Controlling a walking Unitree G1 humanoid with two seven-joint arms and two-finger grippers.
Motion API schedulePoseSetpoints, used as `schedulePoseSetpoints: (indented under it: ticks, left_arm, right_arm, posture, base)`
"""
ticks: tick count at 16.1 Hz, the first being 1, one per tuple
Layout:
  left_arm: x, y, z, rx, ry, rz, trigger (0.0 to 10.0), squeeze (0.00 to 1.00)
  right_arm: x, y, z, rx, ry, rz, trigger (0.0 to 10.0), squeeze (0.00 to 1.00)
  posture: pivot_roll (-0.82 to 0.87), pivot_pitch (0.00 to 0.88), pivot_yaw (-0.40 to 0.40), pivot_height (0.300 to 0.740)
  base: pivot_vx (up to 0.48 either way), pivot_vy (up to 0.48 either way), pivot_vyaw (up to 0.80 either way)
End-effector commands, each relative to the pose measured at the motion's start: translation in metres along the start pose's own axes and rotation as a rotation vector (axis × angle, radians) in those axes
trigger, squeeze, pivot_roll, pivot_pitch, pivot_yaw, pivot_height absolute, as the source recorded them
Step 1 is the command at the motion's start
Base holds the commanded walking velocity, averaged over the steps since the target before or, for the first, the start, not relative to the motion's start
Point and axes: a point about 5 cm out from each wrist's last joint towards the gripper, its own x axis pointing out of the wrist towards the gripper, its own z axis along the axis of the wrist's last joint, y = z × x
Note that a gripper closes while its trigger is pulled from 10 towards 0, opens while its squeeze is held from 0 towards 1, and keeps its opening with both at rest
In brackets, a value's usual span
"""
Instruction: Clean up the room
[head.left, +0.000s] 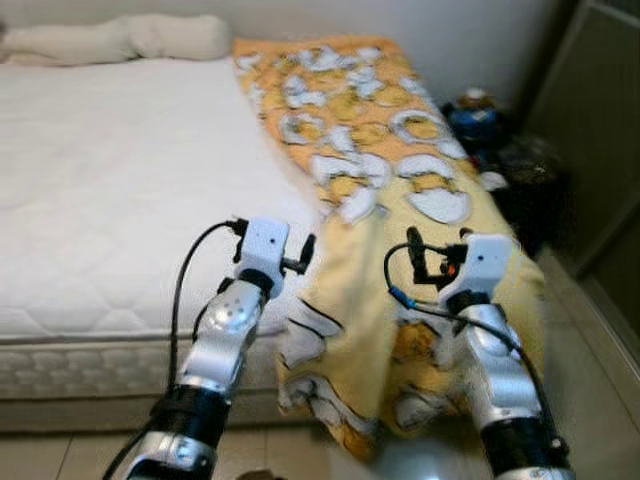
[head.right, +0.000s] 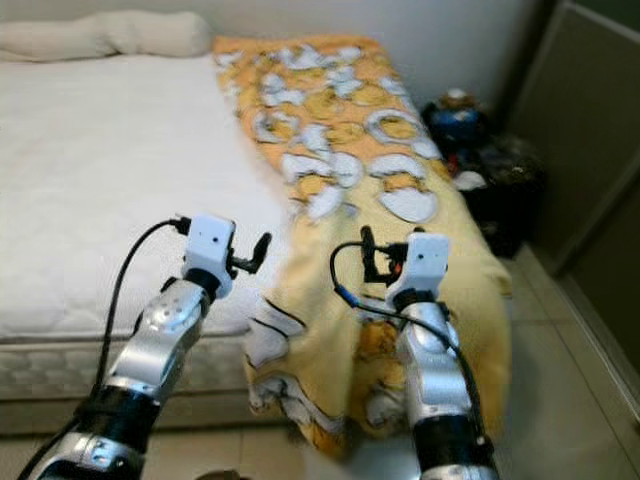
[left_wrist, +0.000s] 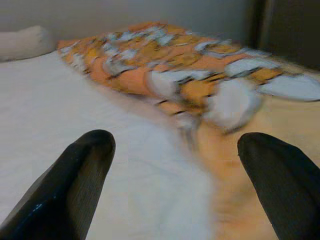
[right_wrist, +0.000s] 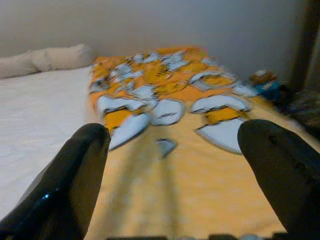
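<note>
- Left eye view: I stand at the foot of a bed (head.left: 110, 170) with a bare white mattress. A yellow blanket (head.left: 400, 200) printed with white and orange cartoon shapes lies along the right side of the mattress, running from the wall end toward me and spilling over the near edge down toward the floor (head.left: 590, 340). A long pale pillow (head.left: 120, 40) sits at the far end against the wall. My left jaws (head.left: 305, 255) are raised over the mattress edge, just beside the blanket's left border. My right jaws (head.left: 415, 250) are raised over the hanging part of the blanket.
- Right eye view: same scene. Right of the bed, on the floor by the wall, a blue toy figure (head.right: 455, 115) sits next to a heap of dark things (head.right: 505, 175). A dark cabinet door (head.right: 590, 130) stands at the far right.
- Left wrist view: my left fingers (left_wrist: 75, 180) are spread wide, nothing between them. Beyond lies white mattress on one side and the blurred blanket edge on the other.
- Right wrist view: my right fingers (right_wrist: 70, 185) are also spread wide and hold nothing. Blanket lies under and ahead of them, with the pillow and the blue toy farther off.
</note>
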Motion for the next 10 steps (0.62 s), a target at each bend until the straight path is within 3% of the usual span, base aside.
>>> schedulePoseSetpoints:
  ticks: [1, 4, 6, 7, 8, 10]
  left_arm:
    - [0.004, -0.003, 0.007, -0.013, -0.016, -0.011, 10.0, 0.00]
    - [0.004, -0.006, 0.006, -0.017, 0.000, -0.035, 10.0, 0.00]
    - [0.006, -0.004, 0.007, 0.042, -0.002, -0.021, 10.0, 0.00]
    - [0.007, -0.004, 0.009, 0.062, -0.018, -0.030, 10.0, 0.00]
    - [0.008, -0.005, 0.012, 0.033, -0.035, -0.052, 10.0, 1.00]
    - [0.011, -0.012, 0.017, 0.006, -0.047, -0.109, 10.0, 1.00]
  right_arm:
    - [-0.001, -0.009, 0.006, -0.014, -0.019, -0.029, 10.0, 0.00]
    - [-0.015, -0.016, -0.001, -0.021, 0.003, -0.072, 10.0, 0.00]
    - [-0.028, -0.025, -0.009, -0.049, 0.028, -0.109, 10.0, 0.00]
    - [-0.029, -0.028, -0.008, -0.064, 0.022, -0.128, 10.0, 0.00]
    - [-0.030, -0.030, -0.005, -0.073, 0.010, -0.145, 10.0, 0.00]
    - [-0.029, -0.034, 0.000, -0.083, -0.014, -0.171, 10.0, 0.00]
  posture:
    - [-0.08, 0.000, 0.016, 0.736]
    - [-0.08, 0.000, 0.013, 0.736]
    - [-0.10, 0.000, 0.016, 0.736]
    - [-0.10, 0.000, 0.021, 0.736]
    - [-0.11, 0.000, 0.024, 0.736]
    - [-0.12, 0.000, 0.031, 0.736]
  base:
    - [0.480, 0.000, 0.00]
    - [0.480, 0.000, 0.00]
    - [0.441, 0.000, 0.00]
    - [0.000, 0.000, 0.00]
    - [0.000, 0.000, 0.00]
    - [0.000, 0.000, 0.00]
